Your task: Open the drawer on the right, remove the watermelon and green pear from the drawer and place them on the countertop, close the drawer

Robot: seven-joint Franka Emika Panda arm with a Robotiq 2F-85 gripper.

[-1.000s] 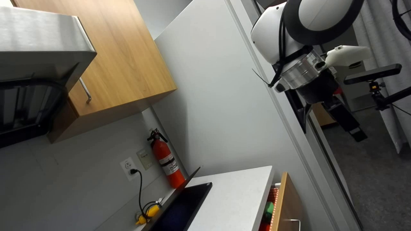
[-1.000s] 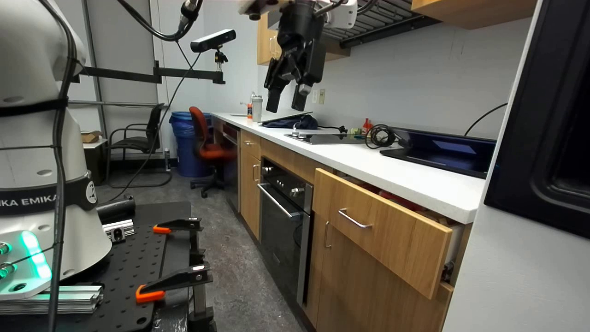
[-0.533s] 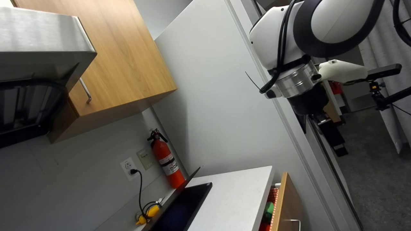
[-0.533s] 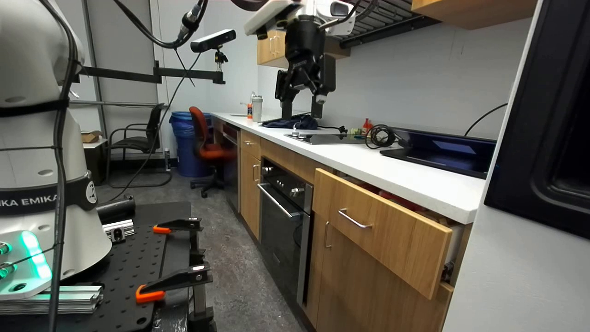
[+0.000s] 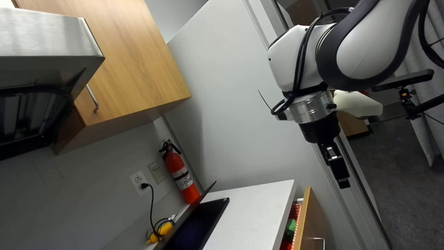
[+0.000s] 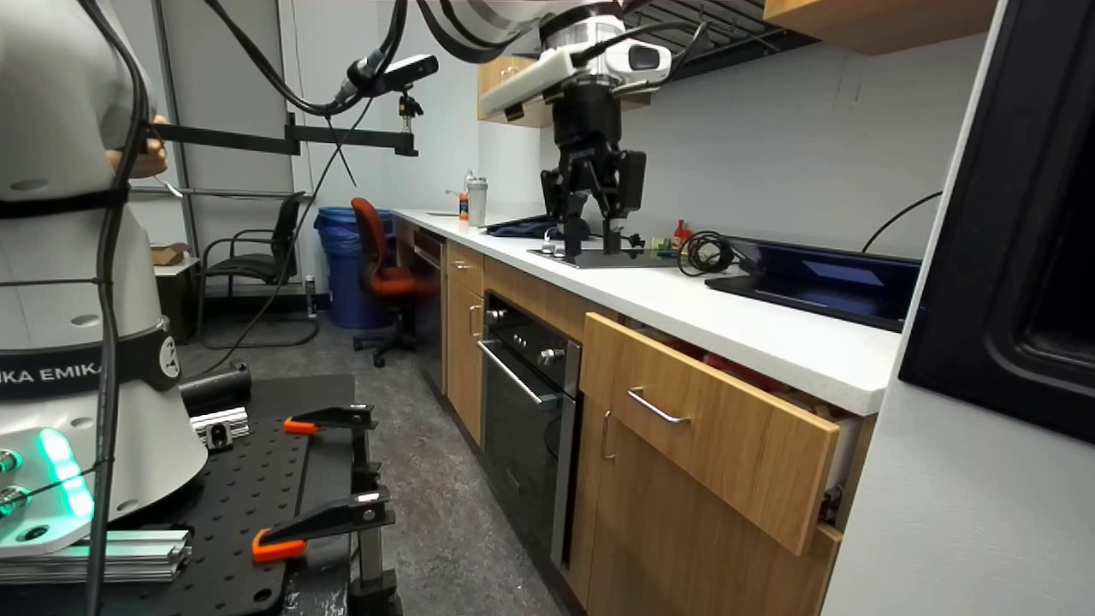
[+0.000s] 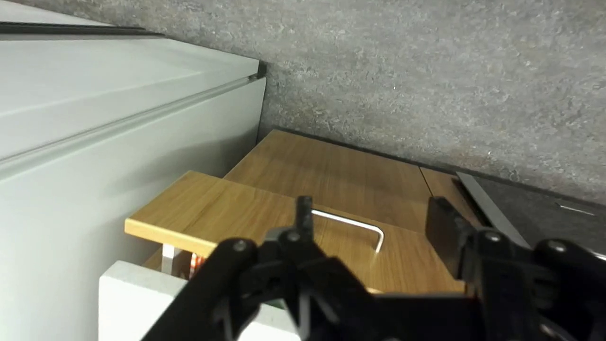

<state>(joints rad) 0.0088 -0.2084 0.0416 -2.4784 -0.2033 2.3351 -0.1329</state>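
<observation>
A light tan wooden drawer (image 6: 727,441) with silver bar handle (image 6: 652,406) stands partly pulled out, at five o'clock from the black two-fingered gripper (image 6: 592,242) in an exterior view. Jaws hang apart in open air; a narrow gap separates drawer front from white countertop (image 6: 753,322).

A kitchen, with oven (image 6: 522,453), black cooktop (image 6: 648,258) and white countertop (image 6: 770,334) over wooden cabinets (image 6: 684,530).

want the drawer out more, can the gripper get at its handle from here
Probably yes, once lowered: the gripper is open and empty, and nothing visible stands between it and the drawer handle.
</observation>
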